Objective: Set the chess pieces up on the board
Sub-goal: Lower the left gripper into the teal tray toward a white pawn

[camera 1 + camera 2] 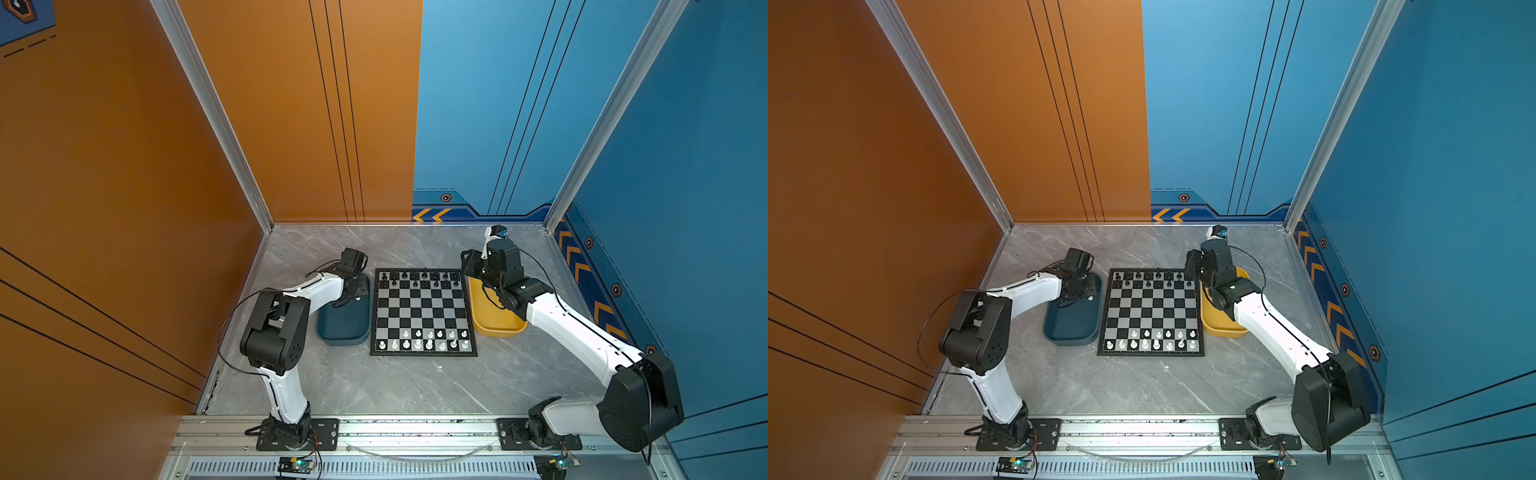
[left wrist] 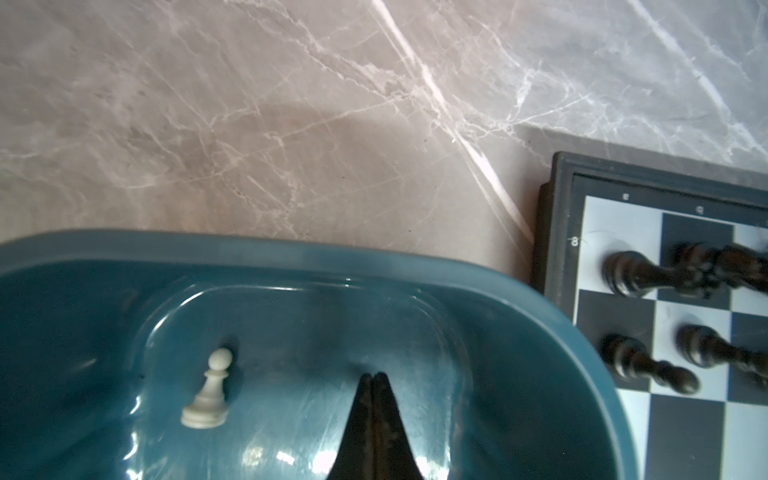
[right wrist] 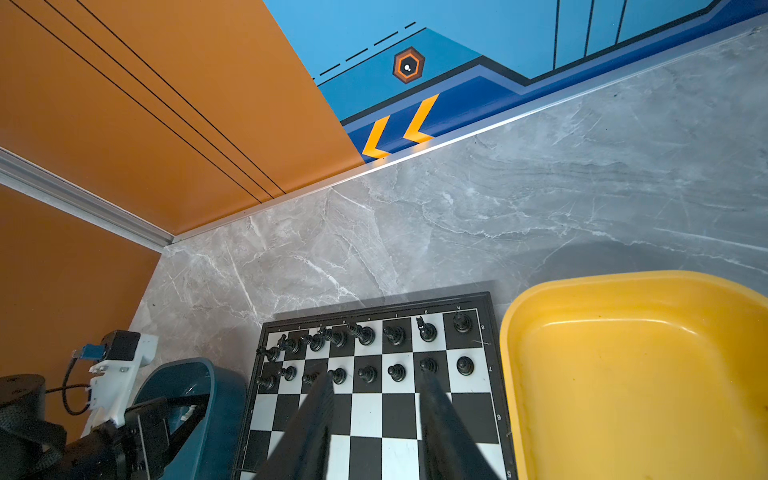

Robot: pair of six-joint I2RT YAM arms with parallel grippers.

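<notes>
The board [image 1: 424, 354] [image 1: 1150, 354] lies mid-table in both top views. Black chess pieces [image 1: 424, 279] fill its two far rows, and white chess pieces [image 1: 424, 340] stand in its two near rows. One white pawn [image 2: 210, 392] lies on its side in the dark teal tray [image 2: 291, 249]. My left gripper [image 2: 374, 376] hangs low over that tray beside the pawn, shut with nothing between its fingers. My right gripper [image 3: 376, 374] hovers open and empty above the board's far right part, near the black pawns [image 3: 397, 372].
The teal tray [image 1: 343, 332] sits against the board's left side and a yellow tray [image 1: 498, 330] [image 3: 623, 282], nothing showing in it, against the right side. Walls close off the left, back and right. Both arm bases stand on the front rail.
</notes>
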